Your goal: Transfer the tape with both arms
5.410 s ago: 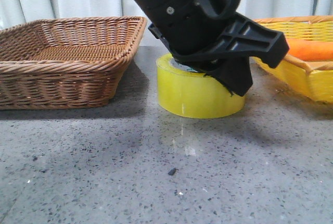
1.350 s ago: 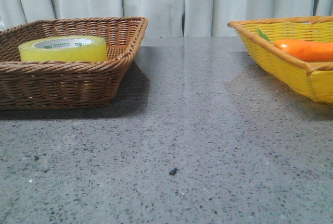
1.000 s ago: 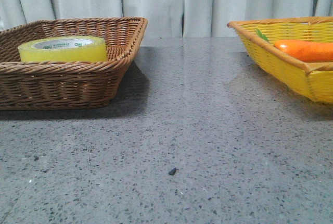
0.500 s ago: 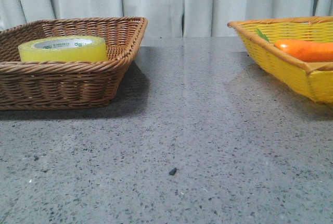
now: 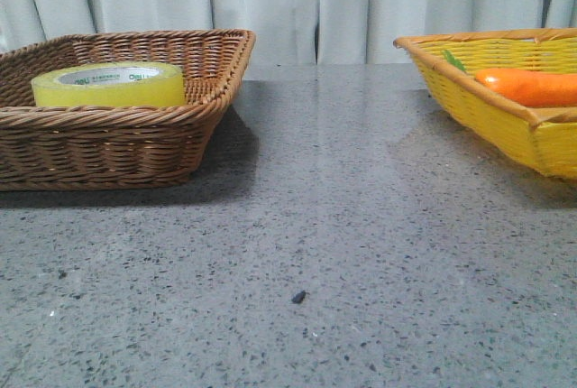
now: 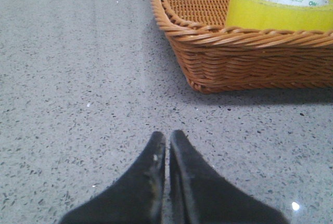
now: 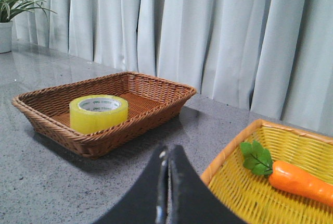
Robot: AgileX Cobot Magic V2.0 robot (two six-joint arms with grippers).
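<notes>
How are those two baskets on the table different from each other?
The left basket is brown wicker; the right basket is bright yellow. The brown one holds the tape, a yellow roll lying flat; the yellow one holds an orange carrot with green leaves. Both are shallow, rectangular, woven, and sit on the grey table.

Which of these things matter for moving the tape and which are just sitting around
Part of the job:
tape
brown basket holding the tape
left gripper, shut and empty
right gripper, shut and empty

Just lying about:
yellow basket
carrot in the yellow basket
potted plant
curtain
</notes>
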